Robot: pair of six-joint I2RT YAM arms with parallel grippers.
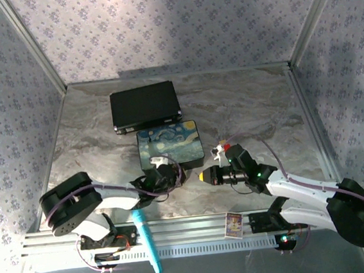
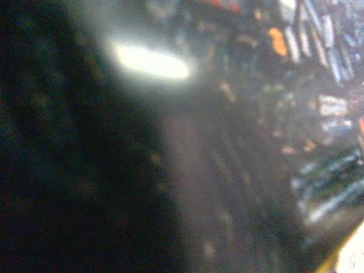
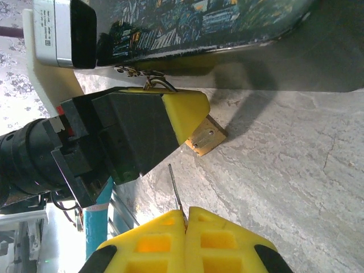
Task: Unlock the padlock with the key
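Note:
In the right wrist view the brass padlock (image 3: 206, 135) sits on the marble table at the foot of the painted box (image 3: 187, 23). Its thin shackle (image 3: 154, 83) reaches up to the box's front edge. My left gripper (image 1: 162, 175) is closing over the padlock, one yellow finger (image 3: 185, 111) covering most of its body. My right gripper (image 3: 185, 211) is shut on the key; only the thin metal shaft (image 3: 175, 185) pokes out, its tip a short gap from the padlock. The key's head is hidden between the pads. The left wrist view is a blurred close-up of the painted box (image 2: 318, 142).
A black case (image 1: 144, 106) lies behind the painted box (image 1: 169, 146). A small red-and-white mount sits on the right wrist. A teal tube (image 1: 145, 240) and a small card (image 1: 233, 224) rest on the front rail. Open marble stretches to the right.

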